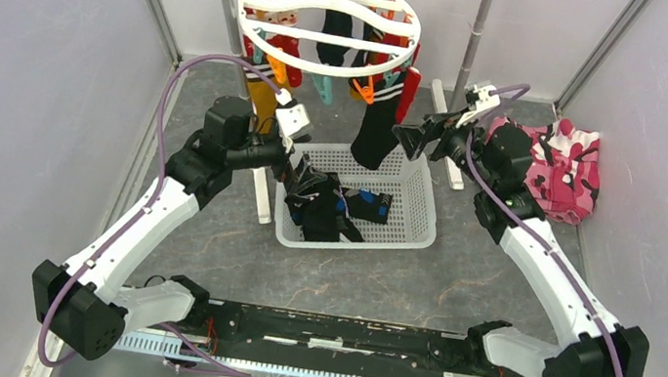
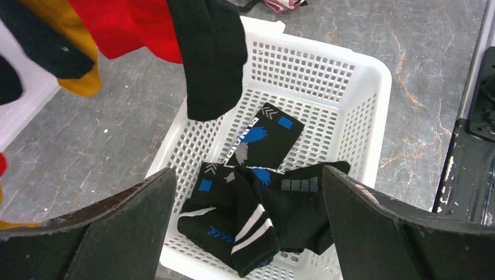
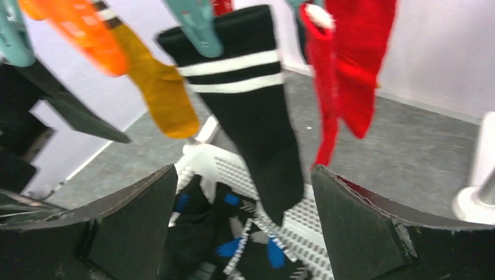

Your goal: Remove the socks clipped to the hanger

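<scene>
Socks (image 1: 377,133) hang clipped to the hanger (image 1: 330,11); a black striped one dangles just ahead of the right claw (image 3: 245,192), spread wide. Left claw (image 2: 248,198), wide and empty, hovers above the basket (image 2: 382,76).

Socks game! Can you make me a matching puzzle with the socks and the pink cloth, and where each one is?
Things:
1. striped black sock
2. mustard sock
3. blue-marked black socks
4. pink cloth

Places:
A. lying in the white basket
B. heaped straight on the table
C. hanging from a teal clip
D. hanging under an orange clip

Pairs: 1-C, 2-D, 3-A, 4-B.
</scene>
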Available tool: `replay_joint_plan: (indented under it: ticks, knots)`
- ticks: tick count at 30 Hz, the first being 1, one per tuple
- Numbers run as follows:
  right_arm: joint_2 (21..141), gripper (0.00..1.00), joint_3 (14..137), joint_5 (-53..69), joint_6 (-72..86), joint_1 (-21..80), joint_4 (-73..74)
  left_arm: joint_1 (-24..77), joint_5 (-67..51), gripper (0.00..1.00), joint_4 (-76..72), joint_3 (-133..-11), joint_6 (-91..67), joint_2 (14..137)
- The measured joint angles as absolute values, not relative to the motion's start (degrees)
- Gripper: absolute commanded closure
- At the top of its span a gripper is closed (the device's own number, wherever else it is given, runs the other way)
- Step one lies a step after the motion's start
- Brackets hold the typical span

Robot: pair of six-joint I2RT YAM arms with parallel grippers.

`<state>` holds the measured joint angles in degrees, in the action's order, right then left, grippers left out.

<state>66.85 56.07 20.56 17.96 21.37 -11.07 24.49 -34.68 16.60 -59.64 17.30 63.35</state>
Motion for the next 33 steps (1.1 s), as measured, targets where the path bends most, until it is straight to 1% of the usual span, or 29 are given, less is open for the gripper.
replay_joint_plan:
  ticks: [2, 6, 10, 12, 14, 16, 18, 20, 22, 33]
  knots:
    - [69.6, 0.13, 57.3, 21.7, 16.5, 20.3, -11.1, 24.4, -34.5, 0.00, 16.6, -59.8, 17.0, 63.4]
    - [79.1, 0.19, 63.8, 28.3, 15.1, 20.1, -11.3, 24.4, -34.5, 0.00, 16.5, -60.4, 16.4, 63.3]
    - [83.6, 0.28, 64.8, 32.4, 15.4, 20.1, -13.1, 24.4, -34.5, 0.00, 16.6, -60.5, 16.1, 63.0]
    - [84.4, 0.35, 64.6, 33.5, 16.4, 20.1, -14.3, 24.4, -34.5, 0.00, 16.6, -60.5, 16.0, 62.8]
    - [84.5, 0.44, 63.9, 34.3, 17.3, 20.1, -16.0, 24.4, -34.5, 0.00, 16.6, -60.5, 16.0, 62.8]
    - [84.5, 0.58, 63.2, 34.8, 18.6, 20.1, -18.0, 24.4, -34.5, 0.00, 16.6, -60.5, 15.9, 62.8]
    - [84.5, 0.78, 62.5, 35.2, 20.0, 20.1, -19.8, 24.4, -34.5, 0.00, 16.6, -60.5, 15.9, 62.8]
    - [84.5, 0.90, 61.9, 35.4, 20.9, 20.2, -21.1, 24.4, -34.5, 0.00, 16.6, -60.5, 15.8, 62.8]
    - [84.4, 0.99, 61.2, 35.4, 21.8, 20.5, -22.2, 24.4, -34.5, 0.00, 16.6, -60.5, 15.7, 62.8]
    - [80.1, 1.00, 57.6, 34.3, 23.0, 24.2, -23.3, 24.4, -34.6, 0.00, 16.6, -60.7, 15.2, 62.5]
